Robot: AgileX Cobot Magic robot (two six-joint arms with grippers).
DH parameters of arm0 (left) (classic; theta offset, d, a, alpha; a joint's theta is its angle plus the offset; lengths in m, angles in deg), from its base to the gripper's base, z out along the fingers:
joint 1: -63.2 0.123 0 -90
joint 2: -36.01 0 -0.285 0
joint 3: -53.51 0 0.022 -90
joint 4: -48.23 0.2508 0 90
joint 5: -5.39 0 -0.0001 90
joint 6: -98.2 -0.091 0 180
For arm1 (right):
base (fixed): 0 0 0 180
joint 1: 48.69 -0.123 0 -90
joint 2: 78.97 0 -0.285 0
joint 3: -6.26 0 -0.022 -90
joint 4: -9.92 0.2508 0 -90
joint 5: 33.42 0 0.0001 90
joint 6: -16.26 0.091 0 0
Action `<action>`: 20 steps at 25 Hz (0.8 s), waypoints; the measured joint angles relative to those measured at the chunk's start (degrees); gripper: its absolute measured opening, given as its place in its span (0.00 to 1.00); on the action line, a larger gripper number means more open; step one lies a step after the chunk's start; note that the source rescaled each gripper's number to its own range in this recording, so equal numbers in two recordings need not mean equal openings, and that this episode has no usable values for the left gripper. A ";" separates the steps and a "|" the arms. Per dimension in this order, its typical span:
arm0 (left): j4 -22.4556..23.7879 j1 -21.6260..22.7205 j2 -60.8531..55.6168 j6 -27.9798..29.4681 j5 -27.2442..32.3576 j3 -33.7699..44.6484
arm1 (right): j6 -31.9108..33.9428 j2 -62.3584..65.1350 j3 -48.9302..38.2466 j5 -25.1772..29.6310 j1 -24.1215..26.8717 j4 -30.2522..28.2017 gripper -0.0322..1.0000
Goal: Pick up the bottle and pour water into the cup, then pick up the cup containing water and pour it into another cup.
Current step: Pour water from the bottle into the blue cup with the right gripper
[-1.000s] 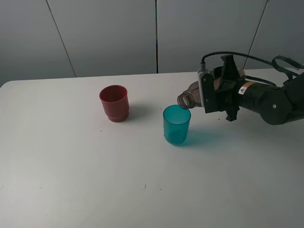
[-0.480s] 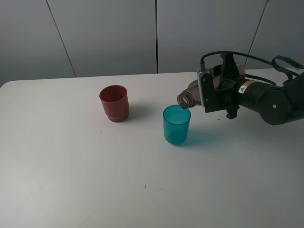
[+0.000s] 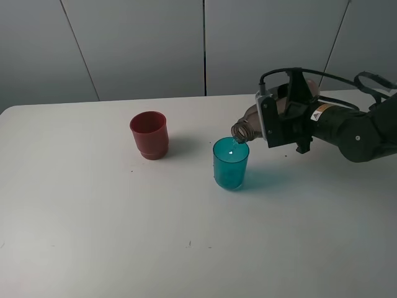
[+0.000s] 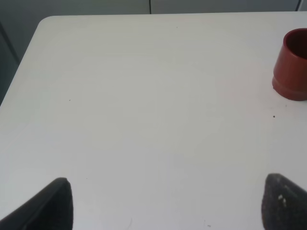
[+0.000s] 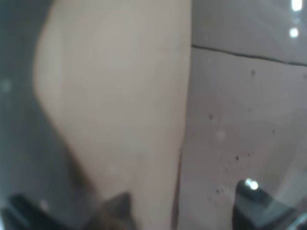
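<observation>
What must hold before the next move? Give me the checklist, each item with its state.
1. Grip: right gripper shut on the bottle: ok.
2. Bottle tilted, its mouth above the rim of the teal cup: ok.
3. Teal cup upright on the table: ok.
4. How full the teal cup is: cannot tell.
5. The red cup upright, apart from the teal cup: ok.
6. The left gripper open, holding nothing, away from the red cup: ok.
</observation>
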 joint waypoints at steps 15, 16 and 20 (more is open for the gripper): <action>0.00 0.00 0.00 0.00 0.00 0.00 | -2.07 0.00 1.36 -0.24 0.00 -1.47 0.04; 0.00 0.00 0.00 0.00 0.00 0.00 | -3.08 0.00 1.36 -0.33 0.00 -1.47 0.04; 0.00 0.00 0.00 0.00 0.00 0.00 | -5.56 0.00 1.36 -0.46 0.00 -1.47 0.04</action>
